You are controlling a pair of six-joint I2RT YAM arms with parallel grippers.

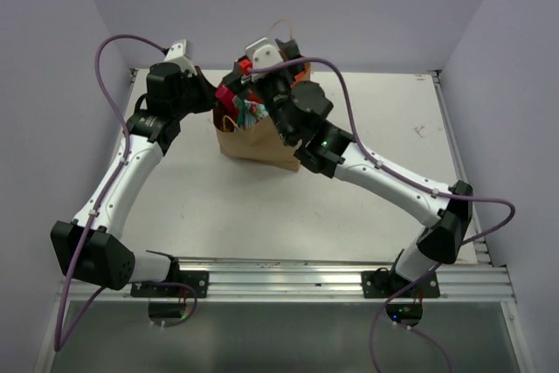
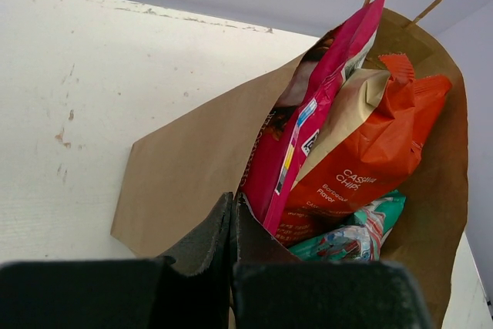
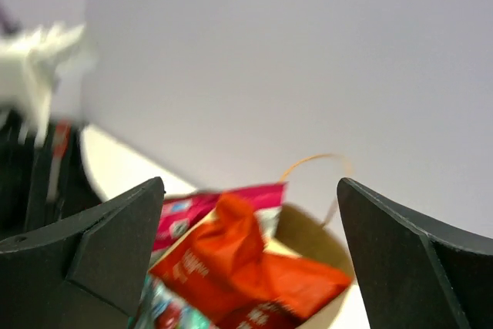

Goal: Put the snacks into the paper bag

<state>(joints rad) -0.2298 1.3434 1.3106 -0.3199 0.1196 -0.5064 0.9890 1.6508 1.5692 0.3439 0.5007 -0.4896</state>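
Three snack packets (image 2: 370, 152) stand in the paper bag (image 2: 200, 167) on the table (image 2: 77, 113); left claw (image 2: 231, 225) closed, apparently pinching its rim, right claw (image 3: 250, 182) wide open, empty, above. Risk: tugging the rim could tip the bag, spilling packets

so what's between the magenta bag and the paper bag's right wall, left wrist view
The orange-and-tan chip bag, teal packet below; left wrist view.
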